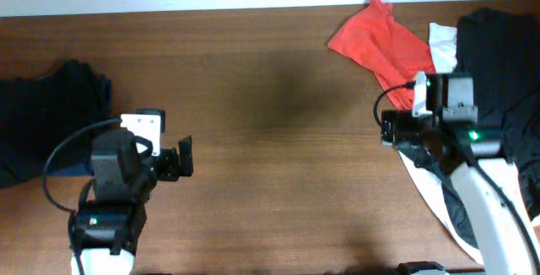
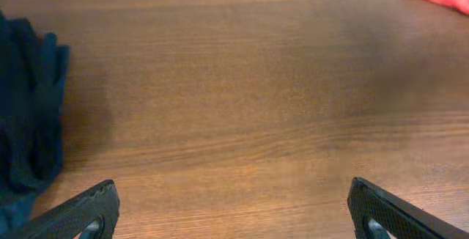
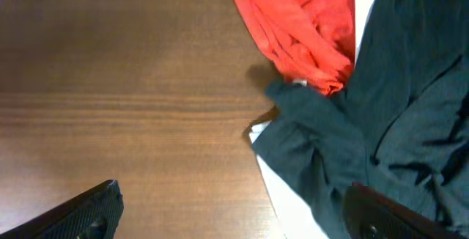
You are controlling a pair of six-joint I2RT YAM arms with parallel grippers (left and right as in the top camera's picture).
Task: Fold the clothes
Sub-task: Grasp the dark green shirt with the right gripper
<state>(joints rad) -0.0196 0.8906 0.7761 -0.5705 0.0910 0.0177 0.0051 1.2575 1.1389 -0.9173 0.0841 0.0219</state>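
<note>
4 lots of clothing lie on the brown table point(image 1: 270, 98), in 2 groups well apart. At the left edge sits 1 crumpled dark garment point(image 1: 51, 115), seen in the left wrist view as a bunched navy-black heap point(image 2: 26, 122). In the far right corner are the other 3: 1 orange-red shirt point(image 1: 384, 39), rumpled and nearest the middle; 1 black shirt point(image 1: 498, 47) against the right edge; and white cloth point(image 1: 440, 47) between them, which also shows lower down beside the right arm (whether that is 1 piece or 2 cannot be told). In the right wrist view the orange-red shirt point(image 3: 300, 26) touches a fold of the black shirt point(image 3: 396, 85), with the white cloth point(image 3: 293, 202) under that fold. The 2 arms stand at either side. The left gripper point(image 1: 184, 157) is near the dark garment but apart from it; its jaws are spread wide with nothing in them, the table's wood showing between them point(image 2: 233, 195). The right gripper point(image 1: 386, 129) is just beside the orange-red shirt's lower edge, jaws likewise wide apart and holding nothing point(image 3: 233, 195). The right arm lies across the white cloth and the black shirt, hiding part of both.
</note>
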